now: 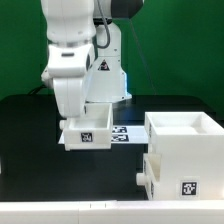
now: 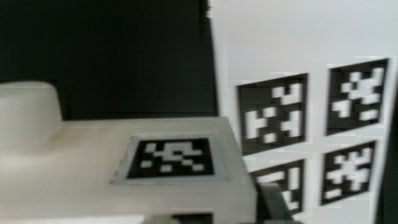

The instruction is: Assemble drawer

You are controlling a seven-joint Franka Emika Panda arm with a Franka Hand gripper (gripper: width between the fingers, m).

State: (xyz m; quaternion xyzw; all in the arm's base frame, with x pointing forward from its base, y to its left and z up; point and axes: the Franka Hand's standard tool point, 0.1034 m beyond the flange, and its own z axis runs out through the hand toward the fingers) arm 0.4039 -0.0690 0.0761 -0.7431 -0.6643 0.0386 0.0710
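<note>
A small white open-top drawer tray (image 1: 85,135) with a black-and-white tag on its front hangs under my gripper (image 1: 85,120) at the exterior view's left of centre, low over the black table. The gripper is shut on the tray's wall. In the wrist view the tray's tagged face (image 2: 175,160) fills the lower left and a dark finger (image 2: 276,205) lies along its edge. The large white casing (image 1: 185,150) stands at the exterior view's right, apart from the tray. It carries a tag low on its front, and a smaller white part (image 1: 148,173) juts from its left side.
The marker board (image 1: 121,133) lies flat on the table just behind the held tray, and its tags show in the wrist view (image 2: 320,120). The arm's white base (image 1: 105,70) stands behind it. A green wall closes the back, and the table's light front edge (image 1: 60,210) runs below.
</note>
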